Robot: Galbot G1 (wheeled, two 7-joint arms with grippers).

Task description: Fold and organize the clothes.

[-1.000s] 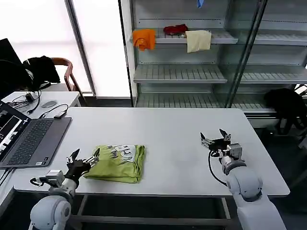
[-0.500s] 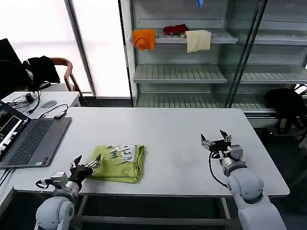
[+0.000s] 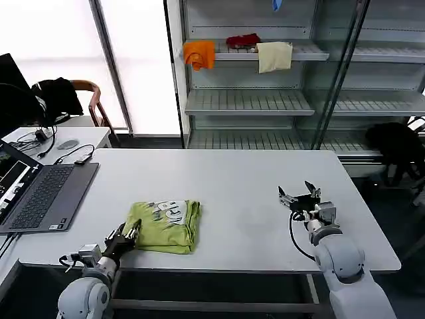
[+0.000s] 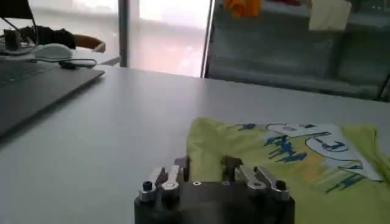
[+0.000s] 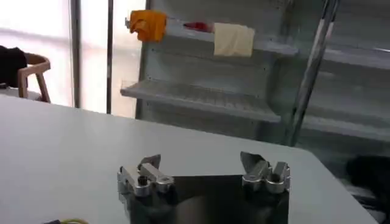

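Head view: a lime T-shirt [image 3: 164, 226] lies folded, print up, on the white desk [image 3: 232, 186] near the front edge, left of centre. The left gripper [image 3: 125, 237] sits low at the shirt's near-left corner, fingers close together, tips at the cloth edge; can't tell if they pinch it. The right gripper [image 3: 298, 198] rests over the desk's right side, well apart from the shirt, fingers spread wide. A laptop [image 3: 40, 193] sits at far left; orange, red & cream cloths hang on the shelf behind.

Left wrist view: gripper [image 4: 207, 173] fingers nearly together, right at the T-shirt [image 4: 286, 158] edge, whitish-blue print visible.

Right wrist view: gripper [image 5: 204, 173] fingers wide apart over bare desk [image 5: 61, 146].
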